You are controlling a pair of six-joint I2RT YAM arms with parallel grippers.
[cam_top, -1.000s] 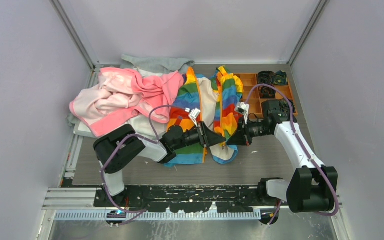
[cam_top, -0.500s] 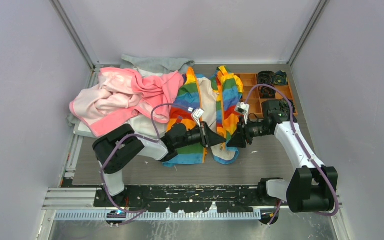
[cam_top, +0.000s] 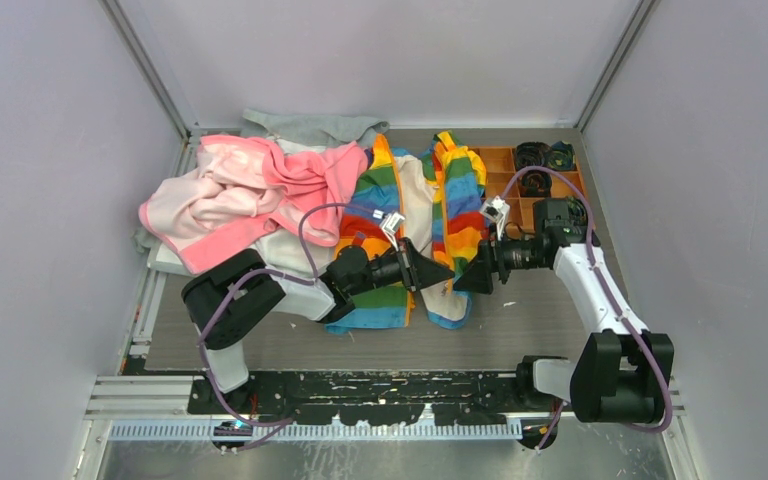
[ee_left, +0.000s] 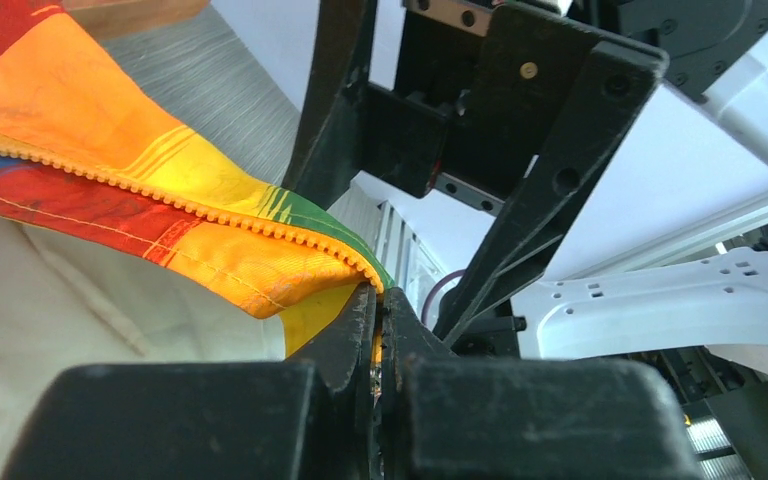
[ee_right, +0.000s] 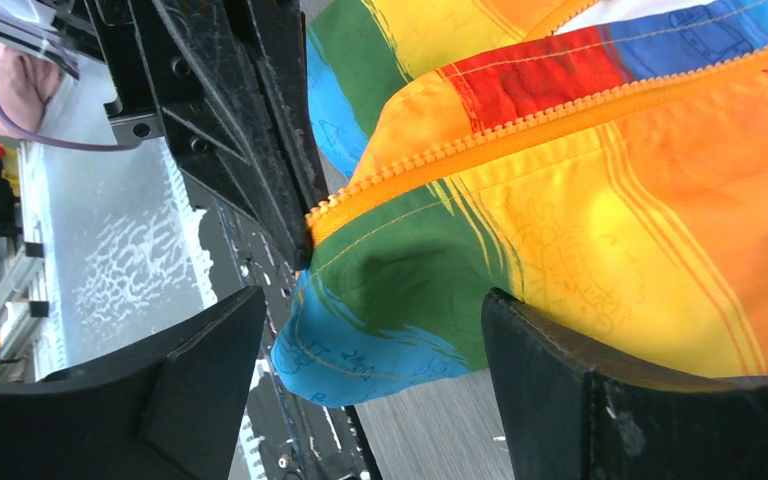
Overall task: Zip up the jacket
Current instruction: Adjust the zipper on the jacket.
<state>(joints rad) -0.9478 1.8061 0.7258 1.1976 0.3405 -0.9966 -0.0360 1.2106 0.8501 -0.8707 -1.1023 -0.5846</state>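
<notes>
Grey tabletop [cam_top: 550,330], centre frame: the left gripper [ee_left: 378,320] has clamped shut on the orange zipper edge [ee_left: 260,228] of the open jacket [cam_top: 378,200], while the right gripper [ee_right: 370,350] has sprung wide, its 2 fingers empty, apparently a handover before zipping starts.

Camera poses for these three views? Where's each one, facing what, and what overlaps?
Top external: above and behind the robot, looking down at the table; left arm, right arm whole, left tool and right tool facing each other at the jacket.
Left wrist: behind its shut fingers, facing the right arm; zipper edge pinched.
Right wrist: behind its open fingers, facing the left arm; hem between them.
Shared: both wrist views show the jacket's zipper and the opposite tool.
</notes>
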